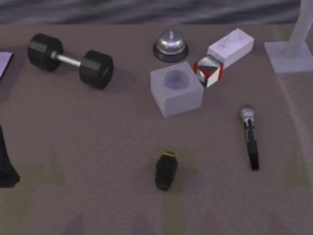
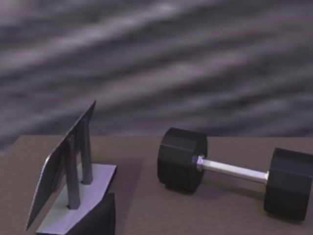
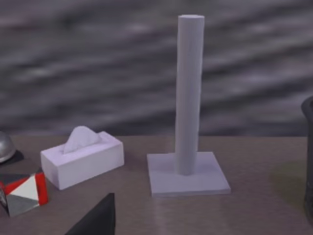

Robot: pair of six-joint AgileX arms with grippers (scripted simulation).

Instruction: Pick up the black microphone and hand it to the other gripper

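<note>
Left arm (image 1: 7, 166) cut by edge; right gripper unseen.

On the counter (image 1: 98, 147), the dumbbell (image 1: 70, 60) lies at the far left. The bell (image 1: 170, 45) sits far centre, with the tissue box (image 1: 230, 47) to its right and the cube (image 1: 208, 71) touching that box's near-left end. The block (image 1: 176, 88) lies just left of the cube. The stand (image 1: 288, 55) occupies the far right corner. The microphone (image 1: 250, 135) lies near right, head farthest; the stubby object (image 1: 166, 170) is left of it, near centre.
</note>
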